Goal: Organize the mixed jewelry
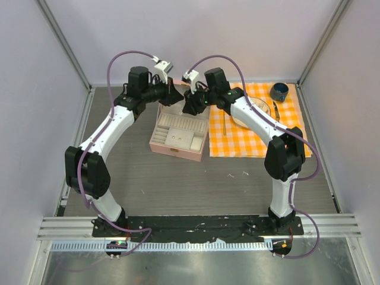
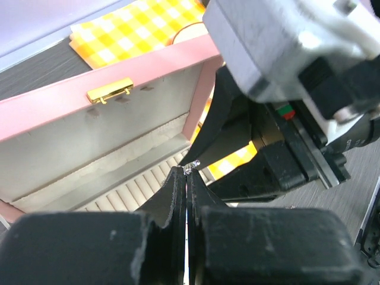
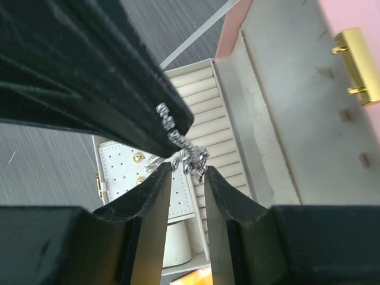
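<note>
Your left gripper [image 2: 187, 173] is pressed together on the thin silvery chain [image 3: 185, 153]. The chain hangs in a small bunch from its tips, above the ring rolls [image 3: 199, 89] of the open pink case [image 1: 176, 152]. Your right gripper [image 3: 188, 178] stands partly spread just under that bunch; whether it touches the chain, I cannot tell. I judge this step to be a handover, or a pulling apart. Next, close the right fingers on the loose links only, without catching the left tips.
</note>
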{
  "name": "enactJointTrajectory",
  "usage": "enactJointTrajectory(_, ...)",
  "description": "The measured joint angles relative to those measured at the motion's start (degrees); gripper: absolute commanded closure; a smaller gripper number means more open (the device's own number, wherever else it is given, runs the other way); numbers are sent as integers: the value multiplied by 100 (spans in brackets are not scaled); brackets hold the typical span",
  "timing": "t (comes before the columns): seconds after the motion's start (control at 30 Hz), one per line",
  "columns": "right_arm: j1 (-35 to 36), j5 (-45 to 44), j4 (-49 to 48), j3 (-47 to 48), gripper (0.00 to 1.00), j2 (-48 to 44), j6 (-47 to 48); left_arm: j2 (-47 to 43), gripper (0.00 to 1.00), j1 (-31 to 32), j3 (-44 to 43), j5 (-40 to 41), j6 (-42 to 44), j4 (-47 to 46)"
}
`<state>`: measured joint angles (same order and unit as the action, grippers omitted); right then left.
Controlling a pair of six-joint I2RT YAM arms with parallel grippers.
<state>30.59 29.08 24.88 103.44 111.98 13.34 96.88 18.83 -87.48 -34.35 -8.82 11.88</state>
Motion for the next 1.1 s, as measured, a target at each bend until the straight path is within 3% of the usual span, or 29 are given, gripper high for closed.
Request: enactJointTrajectory(1.1, -55, -203, 46, -13, 67, -214, 7, -11, 100, -22, 192, -175, -96, -221)
